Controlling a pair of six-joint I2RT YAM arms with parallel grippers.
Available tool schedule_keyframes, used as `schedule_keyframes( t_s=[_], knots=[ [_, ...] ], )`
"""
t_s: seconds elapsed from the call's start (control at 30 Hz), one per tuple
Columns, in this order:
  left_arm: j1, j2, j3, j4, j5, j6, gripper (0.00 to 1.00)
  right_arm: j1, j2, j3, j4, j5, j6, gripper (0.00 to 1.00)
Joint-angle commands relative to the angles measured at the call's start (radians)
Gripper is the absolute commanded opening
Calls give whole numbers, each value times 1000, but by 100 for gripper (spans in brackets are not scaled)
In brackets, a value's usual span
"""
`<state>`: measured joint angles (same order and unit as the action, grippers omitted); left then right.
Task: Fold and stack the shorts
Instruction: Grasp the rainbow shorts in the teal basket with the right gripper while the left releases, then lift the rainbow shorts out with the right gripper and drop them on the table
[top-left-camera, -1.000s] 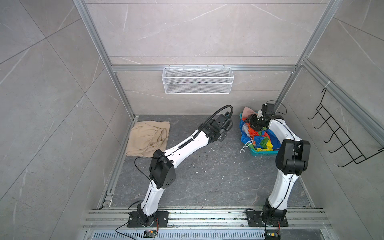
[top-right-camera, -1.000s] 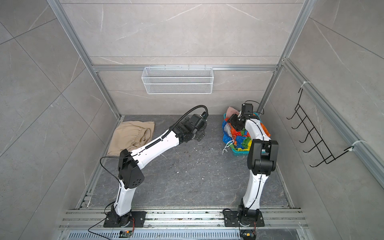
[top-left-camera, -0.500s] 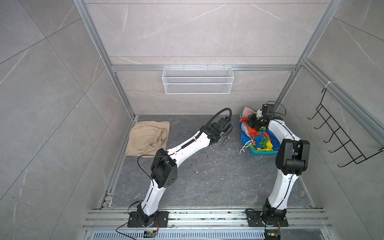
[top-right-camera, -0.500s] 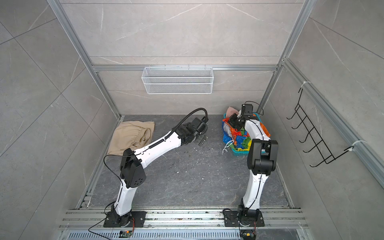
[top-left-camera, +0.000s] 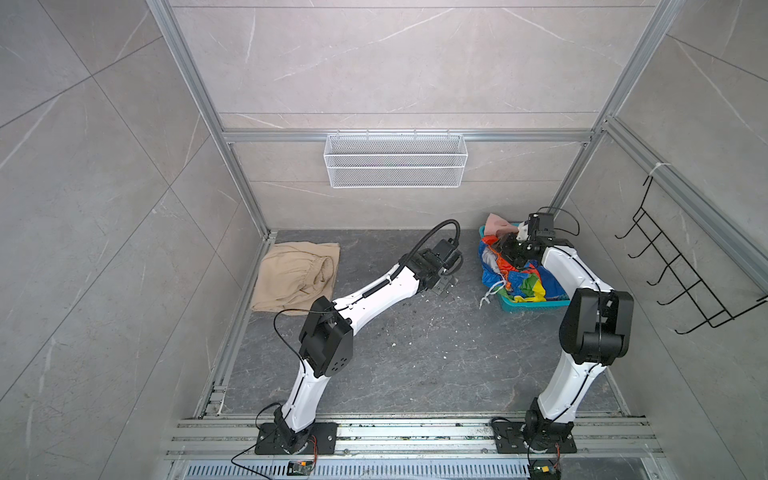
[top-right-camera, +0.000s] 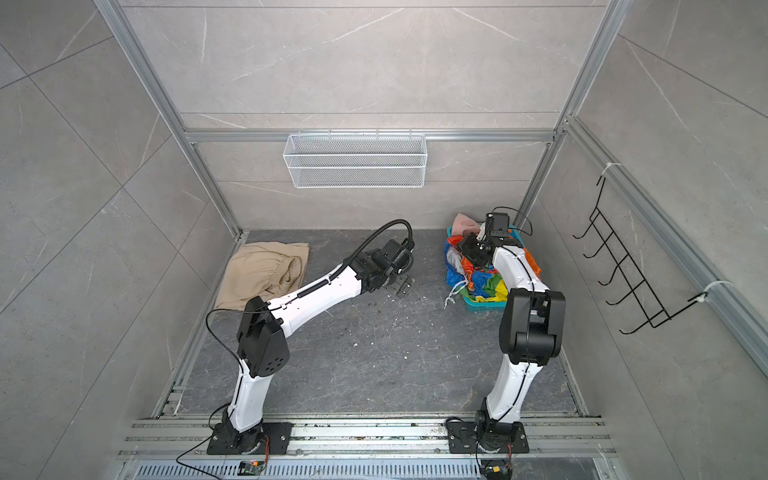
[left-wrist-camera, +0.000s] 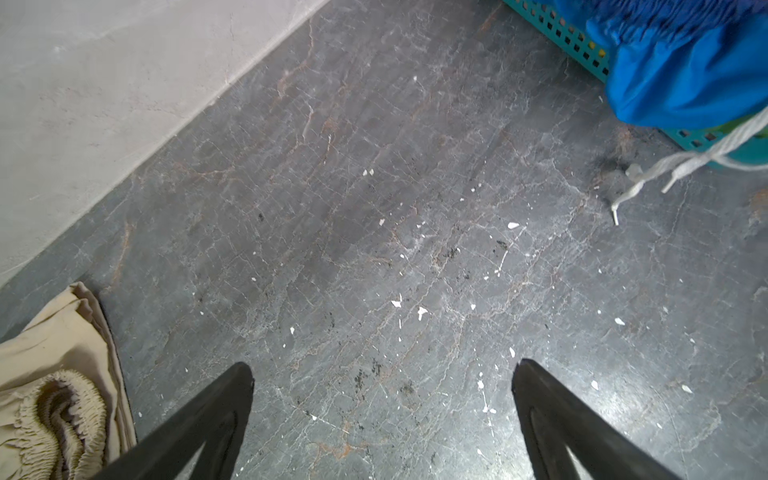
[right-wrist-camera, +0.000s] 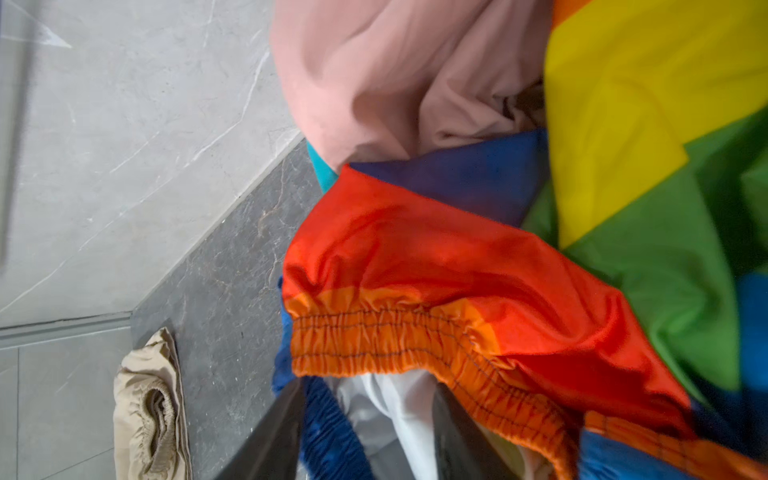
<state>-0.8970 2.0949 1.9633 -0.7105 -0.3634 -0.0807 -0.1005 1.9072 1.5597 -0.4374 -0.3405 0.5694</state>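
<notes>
Looking at your right gripper (right-wrist-camera: 369, 386), you see its jaws part-way apart with white lining of the rainbow shorts (right-wrist-camera: 457, 257) bunched between them, though you cannot tell whether they pinch it. Those shorts fill the teal basket (top-left-camera: 536, 306) at two o'clock on the floor (top-left-camera: 415, 353), pink shorts (top-left-camera: 496, 222) at its eleven o'clock corner. Your left gripper (left-wrist-camera: 382, 365) hangs wide open and empty, beige shorts (top-left-camera: 295, 276) lying at ten o'clock.
</notes>
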Motion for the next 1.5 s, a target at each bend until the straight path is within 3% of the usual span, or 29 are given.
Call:
schedule_keyframes(
  t_s=[0.0, 0.17, 0.43, 0.83, 0.93, 1.0, 1.2, 1.47],
  knots=[
    [1, -61, -1, 11, 12, -21, 100, 11, -31, -42, -4, -10, 12, 63],
    [1, -59, -1, 12, 23, -29, 100, 22, -33, -102, 164, -161, 211, 70],
    [1, -62, -19, 2, 21, -31, 100, 48, 2, -73, 248, -126, 339, 72],
    [2, -55, -12, -7, 33, -33, 100, 48, 105, 4, 293, -83, 414, 63],
    [1, -56, -12, -11, 31, -33, 100, 48, 145, 54, 285, -83, 422, 52],
    [1, -58, -14, -13, 28, -31, 100, 46, 159, 82, 279, -87, 422, 33],
    [18, -78, -19, -20, 37, -40, 100, 29, 70, 99, 239, -71, 377, 1],
    [81, -163, -23, -22, 93, -84, 100, -35, -147, 203, 121, -73, 296, 0]
  ],
)
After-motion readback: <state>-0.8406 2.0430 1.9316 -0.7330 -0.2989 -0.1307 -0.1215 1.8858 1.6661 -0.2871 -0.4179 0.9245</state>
